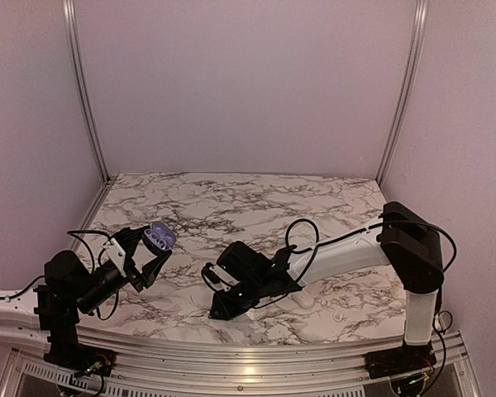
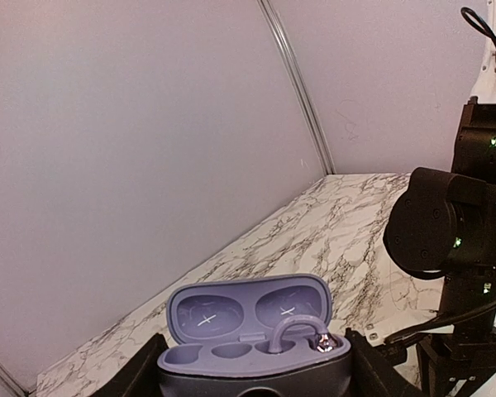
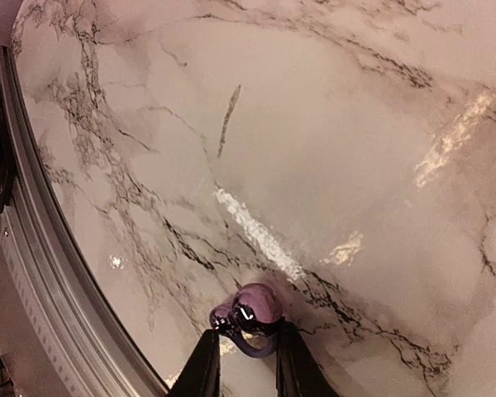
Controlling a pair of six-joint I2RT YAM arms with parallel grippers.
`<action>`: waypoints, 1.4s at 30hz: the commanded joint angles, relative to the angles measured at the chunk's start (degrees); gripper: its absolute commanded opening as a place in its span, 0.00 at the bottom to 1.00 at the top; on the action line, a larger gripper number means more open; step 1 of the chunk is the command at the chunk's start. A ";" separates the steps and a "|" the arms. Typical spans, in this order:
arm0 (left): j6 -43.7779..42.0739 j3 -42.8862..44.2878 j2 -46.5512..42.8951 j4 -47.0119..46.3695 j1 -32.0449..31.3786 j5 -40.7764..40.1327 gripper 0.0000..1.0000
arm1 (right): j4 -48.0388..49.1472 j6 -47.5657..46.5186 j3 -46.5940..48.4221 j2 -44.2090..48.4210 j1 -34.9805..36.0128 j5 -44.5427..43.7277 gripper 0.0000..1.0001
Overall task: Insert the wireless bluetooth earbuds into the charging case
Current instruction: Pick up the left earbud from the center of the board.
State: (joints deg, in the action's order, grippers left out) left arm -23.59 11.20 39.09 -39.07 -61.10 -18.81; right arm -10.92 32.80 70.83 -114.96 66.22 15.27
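Marble worktop (image 1: 331, 207), from above: left gripper (image 1: 149, 252) clamped on the open charging case (image 1: 159, 238), raised at mid-left.
Left wrist: one earbud (image 2: 302, 331) sits seated; left well (image 2: 184, 356) empty.
Right wrist: right gripper (image 3: 246, 357) closing on second earbud (image 3: 250, 314), bottom centre, on the worktop.
Next: pickup step in hand; lift, carry across, line up with the empty well.

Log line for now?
left gripper holds open charging case | one earbud seated | right gripper straddles second earbud on table, grip unclear
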 commanded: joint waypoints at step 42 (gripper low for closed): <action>-1.32 2.25 1.73 -0.54 0.19 5.63 0.24 | -3.48 -8.40 0.64 12.93 0.35 -11.83 0.00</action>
State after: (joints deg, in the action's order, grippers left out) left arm -24.21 11.20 39.68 -39.07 -61.10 -17.47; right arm -10.31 28.49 72.88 -111.02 66.37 11.33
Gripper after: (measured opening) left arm 0.650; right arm 0.001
